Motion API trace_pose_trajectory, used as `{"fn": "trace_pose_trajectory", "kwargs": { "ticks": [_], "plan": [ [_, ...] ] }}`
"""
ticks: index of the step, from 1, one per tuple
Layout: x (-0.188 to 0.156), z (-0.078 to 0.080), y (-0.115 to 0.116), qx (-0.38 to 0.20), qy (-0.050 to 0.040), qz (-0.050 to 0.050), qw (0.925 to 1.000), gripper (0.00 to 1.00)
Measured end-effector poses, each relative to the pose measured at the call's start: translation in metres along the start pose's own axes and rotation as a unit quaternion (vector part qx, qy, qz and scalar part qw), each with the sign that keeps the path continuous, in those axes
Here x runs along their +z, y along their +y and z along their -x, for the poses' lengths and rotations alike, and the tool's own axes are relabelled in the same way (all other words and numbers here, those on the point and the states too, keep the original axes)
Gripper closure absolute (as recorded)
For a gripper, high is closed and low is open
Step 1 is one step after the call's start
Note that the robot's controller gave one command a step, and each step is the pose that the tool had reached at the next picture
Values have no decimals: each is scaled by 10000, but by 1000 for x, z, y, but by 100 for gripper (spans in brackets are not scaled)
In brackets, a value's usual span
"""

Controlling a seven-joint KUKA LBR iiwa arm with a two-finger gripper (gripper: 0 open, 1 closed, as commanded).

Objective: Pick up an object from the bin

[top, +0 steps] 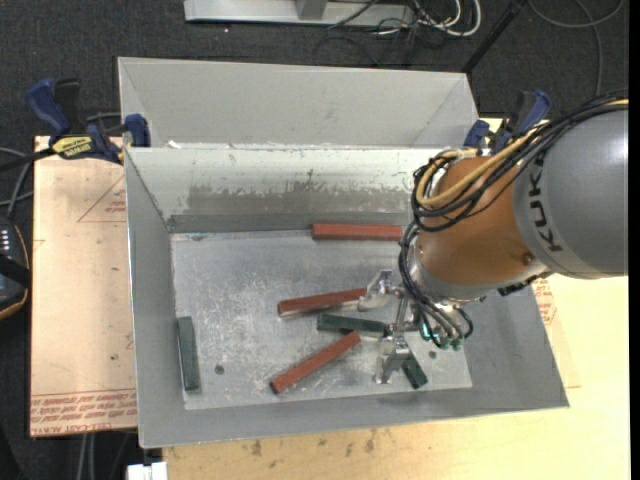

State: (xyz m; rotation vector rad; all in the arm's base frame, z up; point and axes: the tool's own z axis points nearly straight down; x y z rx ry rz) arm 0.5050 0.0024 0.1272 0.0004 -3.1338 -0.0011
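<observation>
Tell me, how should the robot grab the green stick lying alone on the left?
Probably grip the dark green stick at its middle, from straight above, closing across its narrow width. It lies flat on the bin floor, nothing else touching it, though the left wall is close.

You see dark carpeted floor (60,28) around; at the far side a grey metal stand base (290,8) lies beside loose black and white cables (445,3).

end effector (392,330) low, fingers (383,288) apart
</observation>
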Motion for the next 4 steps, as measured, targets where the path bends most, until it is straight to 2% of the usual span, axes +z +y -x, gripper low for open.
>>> {"fn": "trace_pose_trajectory", "kwargs": {
  "ticks": [1, 2, 3, 4],
  "plan": [
    [-4, 2, 0, 1, -37, 0, 10000, 0],
    [46, 43, 33, -210, -222, -8, 9995, 100],
    [46, 43, 33, -209, -221, -8, 9995, 100],
    [-152, 68, 63, -374, -69, 0, 9993, 100]
  ]
}}
